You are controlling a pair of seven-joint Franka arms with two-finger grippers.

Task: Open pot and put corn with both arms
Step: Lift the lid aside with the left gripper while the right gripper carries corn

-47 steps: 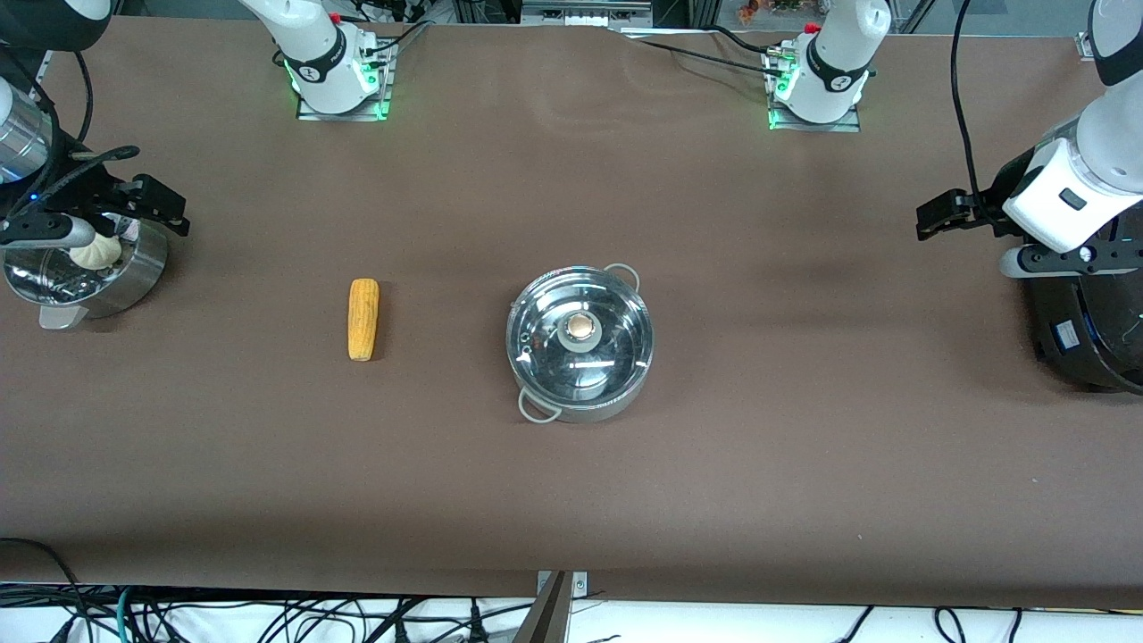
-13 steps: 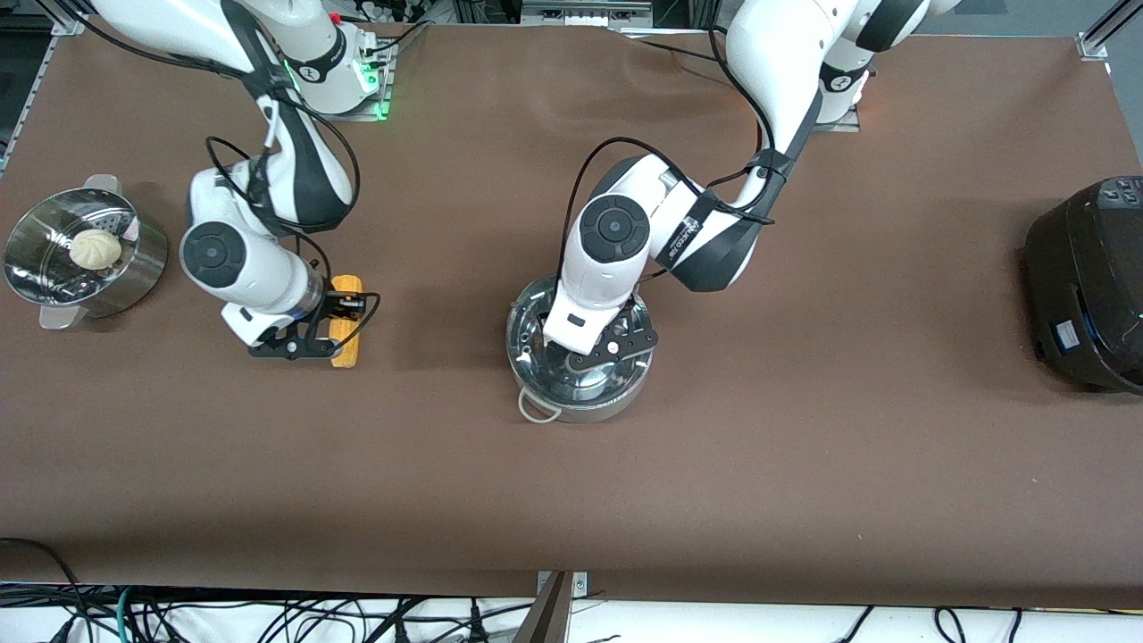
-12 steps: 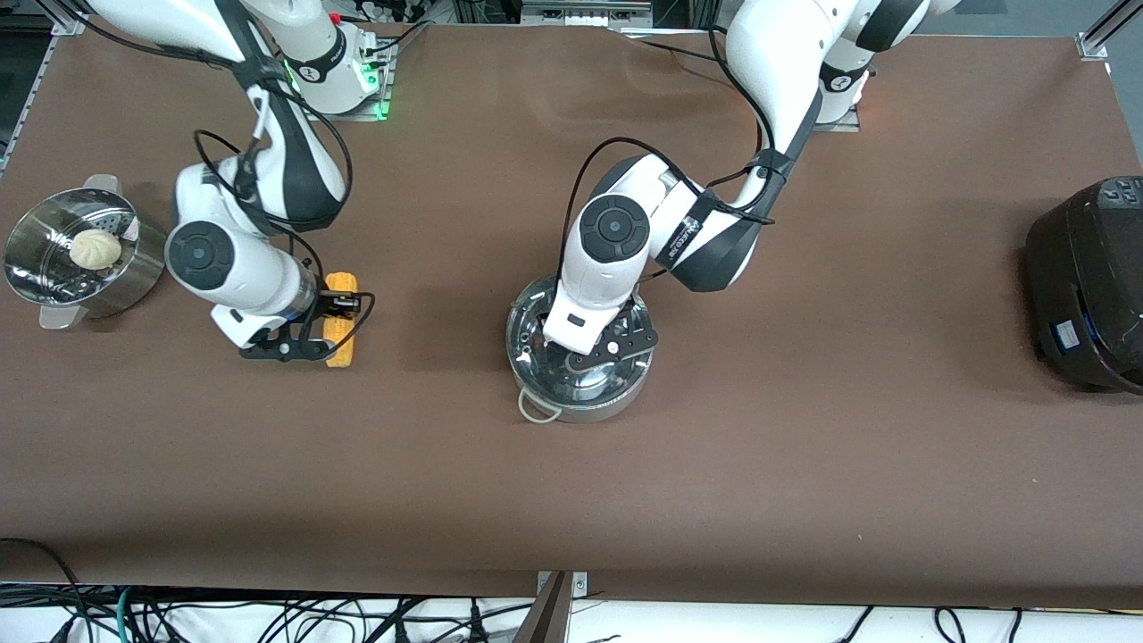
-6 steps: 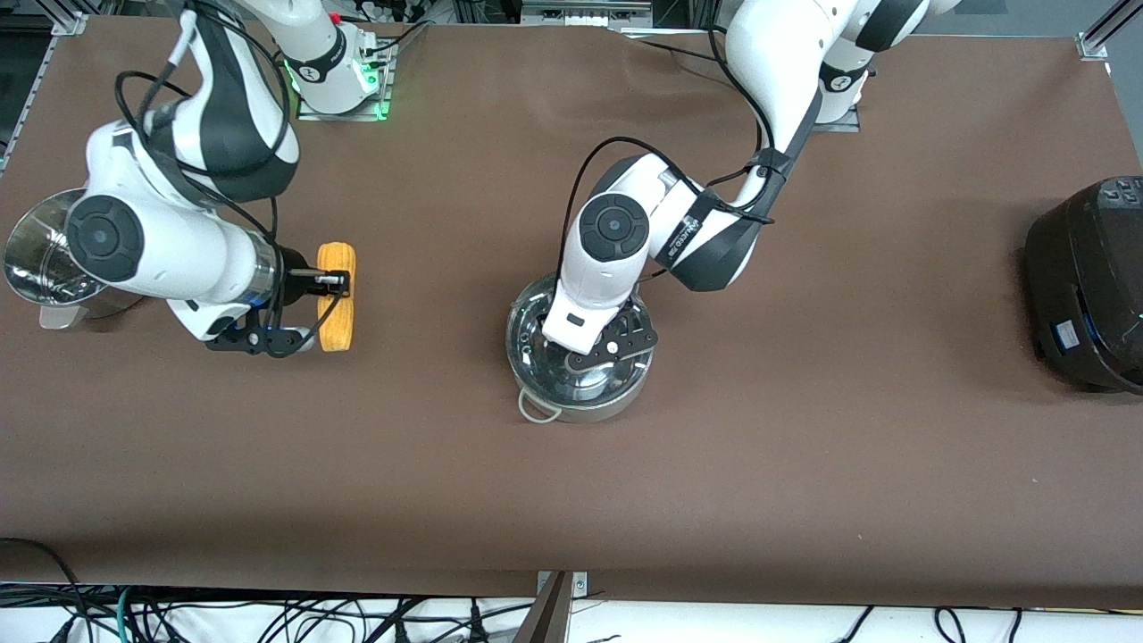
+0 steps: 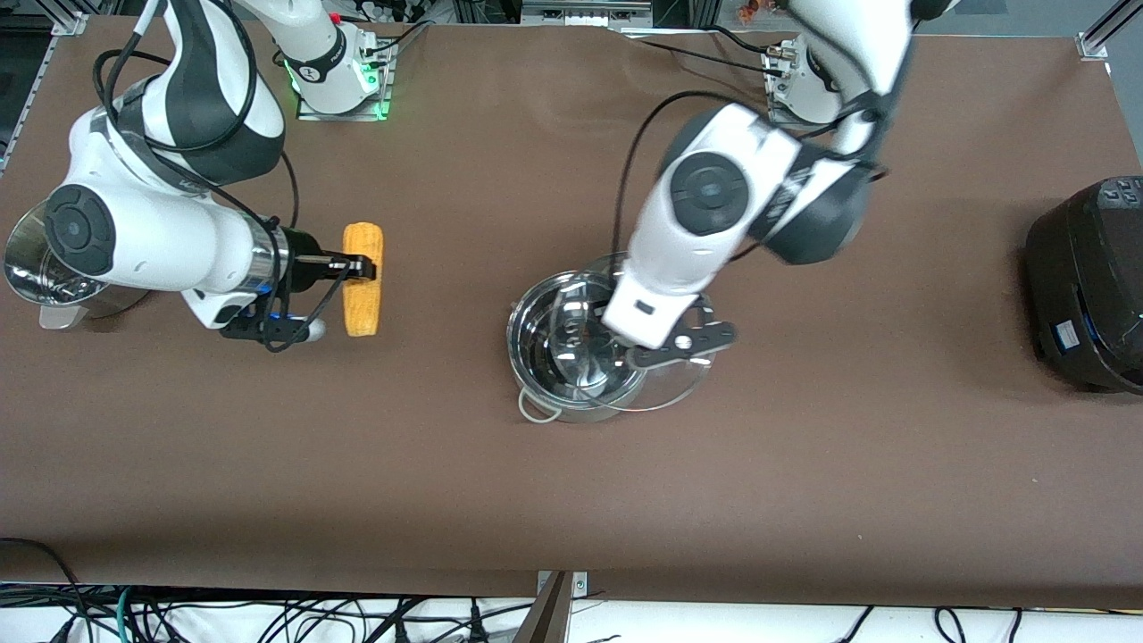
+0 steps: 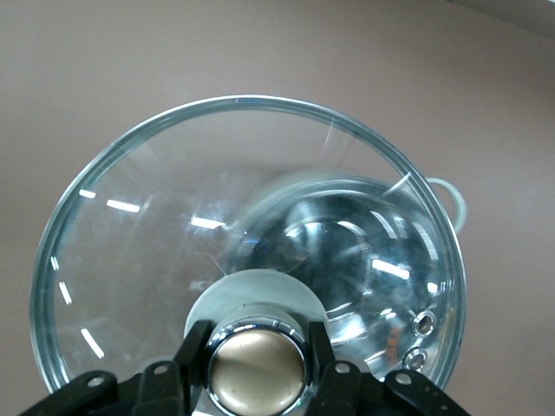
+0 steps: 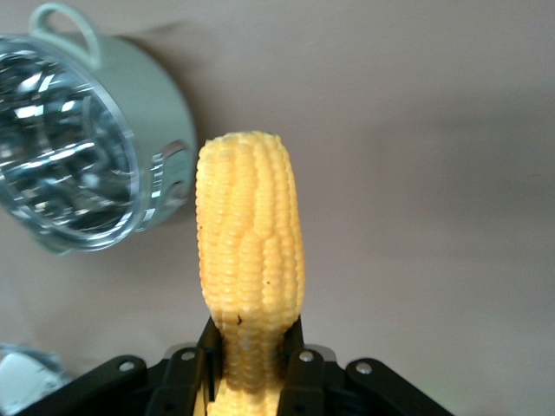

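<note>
The steel pot point(image 5: 546, 332) stands open at the table's middle, one pale loop handle point(image 5: 533, 410) toward the front camera. My left gripper point(image 5: 668, 350) is shut on the tan knob point(image 6: 257, 371) of the clear glass lid point(image 5: 680, 379). It holds the lid tilted above the pot's rim on the side toward the left arm's end. The left wrist view shows the pot point(image 6: 347, 260) through the lid point(image 6: 147, 225). My right gripper point(image 5: 358, 266) is shut on the yellow corn point(image 5: 363, 288) and holds it in the air. In the right wrist view the gripper point(image 7: 251, 368) grips the corn point(image 7: 250, 243) near its middle, with the pot point(image 7: 78, 147) farther off.
A steel steamer pot point(image 5: 31, 272) stands at the right arm's end, largely hidden by the right arm. A black rice cooker point(image 5: 1085, 277) stands at the left arm's end.
The left gripper has lifted the lid off the pot and carried it toward the left arm's end. The right gripper has raised the corn off the table.
</note>
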